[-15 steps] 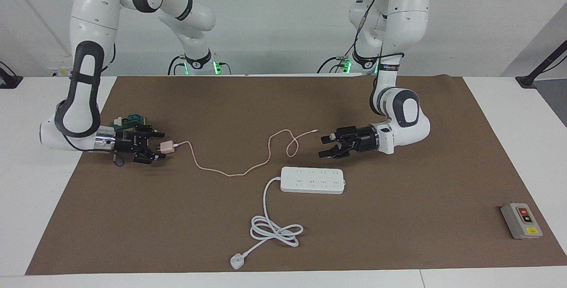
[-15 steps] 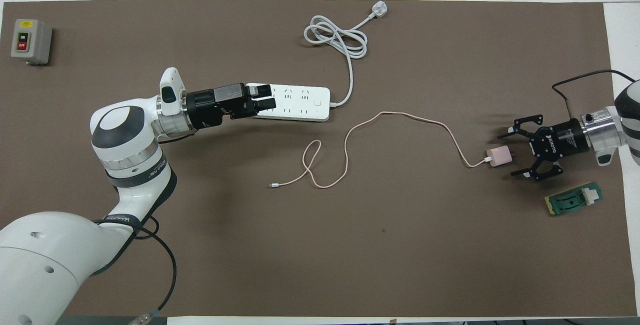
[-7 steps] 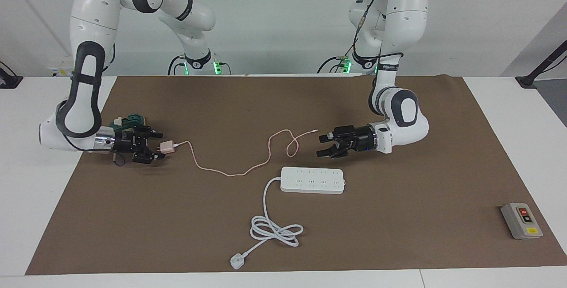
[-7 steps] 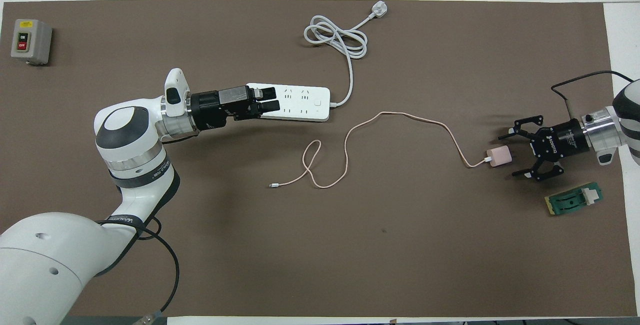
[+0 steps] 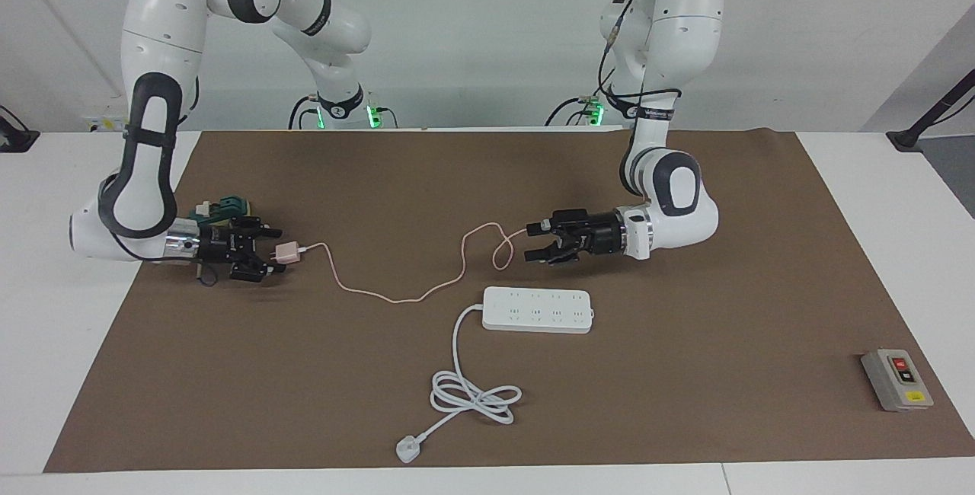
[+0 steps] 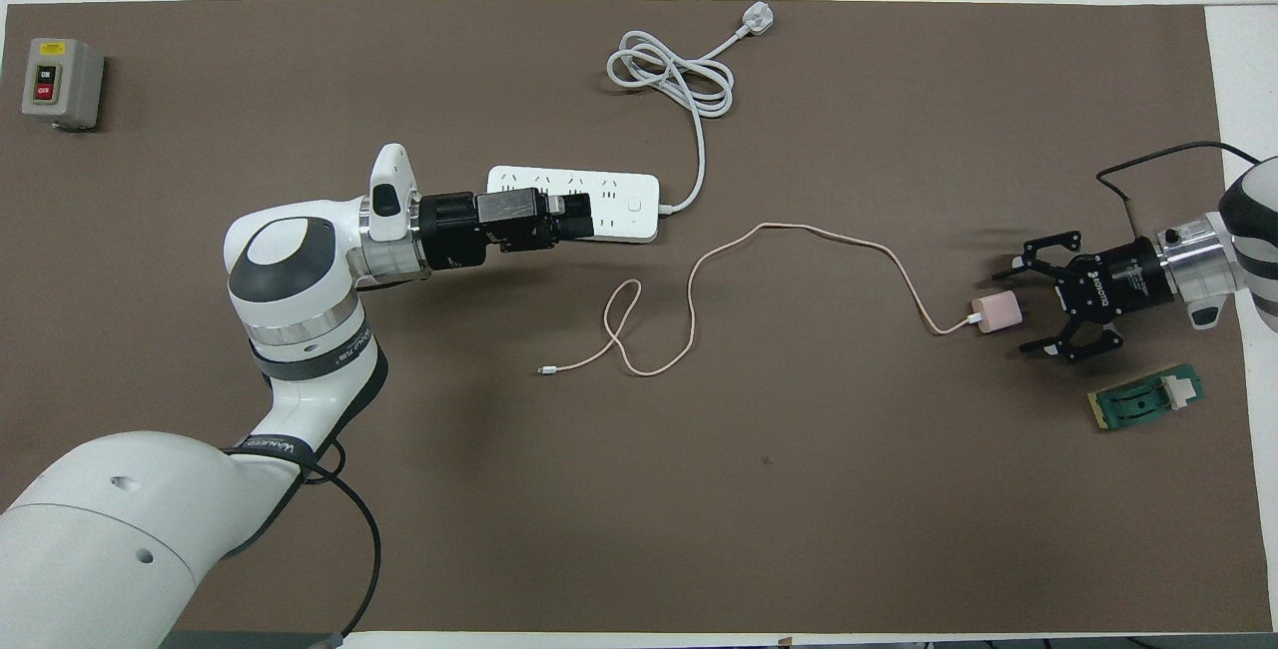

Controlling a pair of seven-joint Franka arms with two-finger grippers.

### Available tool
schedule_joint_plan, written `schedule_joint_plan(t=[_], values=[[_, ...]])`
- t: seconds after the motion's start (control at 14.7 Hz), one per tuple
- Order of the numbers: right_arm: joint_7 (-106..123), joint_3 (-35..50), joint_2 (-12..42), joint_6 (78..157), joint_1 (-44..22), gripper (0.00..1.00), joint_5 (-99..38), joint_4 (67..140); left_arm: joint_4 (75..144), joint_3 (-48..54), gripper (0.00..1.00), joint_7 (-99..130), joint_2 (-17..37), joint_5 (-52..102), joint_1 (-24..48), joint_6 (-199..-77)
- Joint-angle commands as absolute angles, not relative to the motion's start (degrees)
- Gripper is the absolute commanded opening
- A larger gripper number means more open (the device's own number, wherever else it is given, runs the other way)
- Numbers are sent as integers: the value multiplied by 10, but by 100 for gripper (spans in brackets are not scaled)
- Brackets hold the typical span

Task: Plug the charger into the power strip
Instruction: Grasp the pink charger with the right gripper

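The right gripper (image 5: 268, 253) lies low at the right arm's end of the worktop (image 5: 685, 403), its jaws spread wide on either side of the charger (image 5: 287, 253), which sits on the brown mat between the fingertips; whether the fingers touch it I cannot tell. The little pink cube's thin pink cable (image 5: 396, 298) trails away from it toward the middle of the mat, loops once and ends in a small free plug near the left gripper (image 5: 535, 243).

That left gripper is stretched out sideways, raised over the mat near the cable's loop, its jaws open with nothing in them. From above it overlaps the power strip (image 6: 609, 202); the facing view shows it clear of the strip and not touching it.

The power strip lies flat near the middle of the mat, farther from the robots than the cable. Its thick white cord (image 5: 465, 392) runs farther out, coils once, and ends in a white plug (image 5: 408, 450) close to the mat's edge.

A small green part (image 6: 1146, 400) lies beside the right gripper, nearer to the robots. A grey button box (image 5: 896, 380) sits at the left arm's end.
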State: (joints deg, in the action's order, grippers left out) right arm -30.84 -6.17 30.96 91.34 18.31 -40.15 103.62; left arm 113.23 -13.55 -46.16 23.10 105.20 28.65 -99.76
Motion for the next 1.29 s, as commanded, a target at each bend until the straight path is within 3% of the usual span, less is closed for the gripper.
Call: schedule_joint_plan(t=[0.0, 0.14, 0.2, 0.48, 0.54, 1.02, 1.22], values=[[-291, -59, 314, 920, 184, 81, -395, 1038, 1129, -143, 100, -463, 227, 1060, 308, -1009], [-289, -59, 314, 920, 184, 81, -397, 1039, 1129, -144, 100, -464, 229, 1069, 315, -1010], [-287, -58, 314, 920, 183, 69, -397, 1039, 1129, -145, 100, -464, 229, 1077, 318, -1010], [-287, -58, 314, 922, 183, 7, -399, 1038, 1129, -146, 100, -464, 236, 1097, 327, -1010], [-287, -58, 314, 922, 183, 0, -400, 1038, 1128, -146, 100, -464, 236, 1097, 329, -1010], [-299, -50, 304, 905, 183, 0, -430, 1032, 1129, -146, 100, -469, 238, 1098, 330, -1024], [-349, -49, 277, 877, 171, 0, -448, 1027, 1128, -147, 100, -477, 244, 1098, 330, -1022]])
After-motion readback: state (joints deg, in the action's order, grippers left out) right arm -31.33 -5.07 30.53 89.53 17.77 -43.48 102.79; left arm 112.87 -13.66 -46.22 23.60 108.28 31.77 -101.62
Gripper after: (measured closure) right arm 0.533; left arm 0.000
